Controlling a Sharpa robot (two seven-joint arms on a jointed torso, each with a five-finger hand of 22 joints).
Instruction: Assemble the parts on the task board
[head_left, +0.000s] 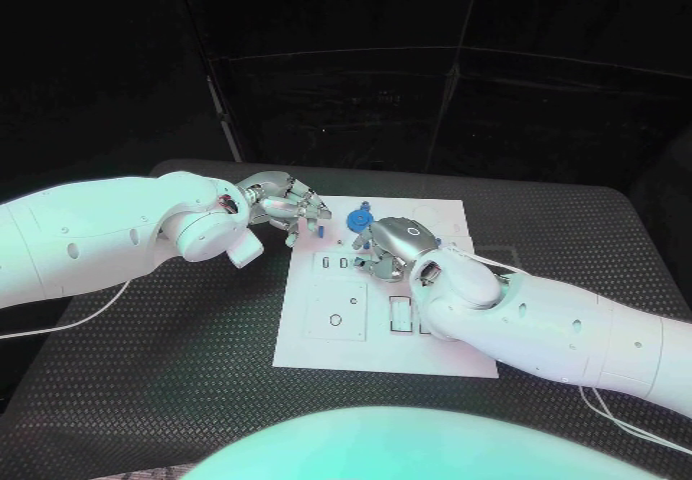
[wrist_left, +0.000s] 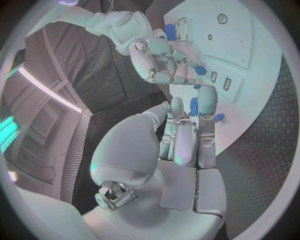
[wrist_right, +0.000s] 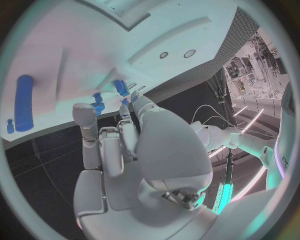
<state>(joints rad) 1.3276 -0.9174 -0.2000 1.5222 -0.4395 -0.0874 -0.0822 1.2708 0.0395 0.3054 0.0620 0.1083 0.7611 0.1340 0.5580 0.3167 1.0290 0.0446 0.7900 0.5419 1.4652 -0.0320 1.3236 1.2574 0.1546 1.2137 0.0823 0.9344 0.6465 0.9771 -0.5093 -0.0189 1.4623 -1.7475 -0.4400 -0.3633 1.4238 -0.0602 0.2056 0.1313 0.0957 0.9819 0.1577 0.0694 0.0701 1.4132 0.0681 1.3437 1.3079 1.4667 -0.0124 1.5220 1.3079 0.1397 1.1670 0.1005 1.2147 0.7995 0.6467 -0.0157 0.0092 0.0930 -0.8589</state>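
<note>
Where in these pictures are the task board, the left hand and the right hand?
task board (head_left: 339, 345): head view, bare near-left part of the plate.
left hand (head_left: 284, 204): head view, middle of the hand.
right hand (head_left: 392, 240): head view, back of the hand.

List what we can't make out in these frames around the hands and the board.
- Head view: the right hand covers the blue parts under it; whether it holds one is unclear.
- Head view: the left hand hangs over the board edge; contact is hidden by its fingers.
- Left wrist view: the blue part is partly behind the fingers.
- Right wrist view: the small blue pieces are too small to identify.
</note>
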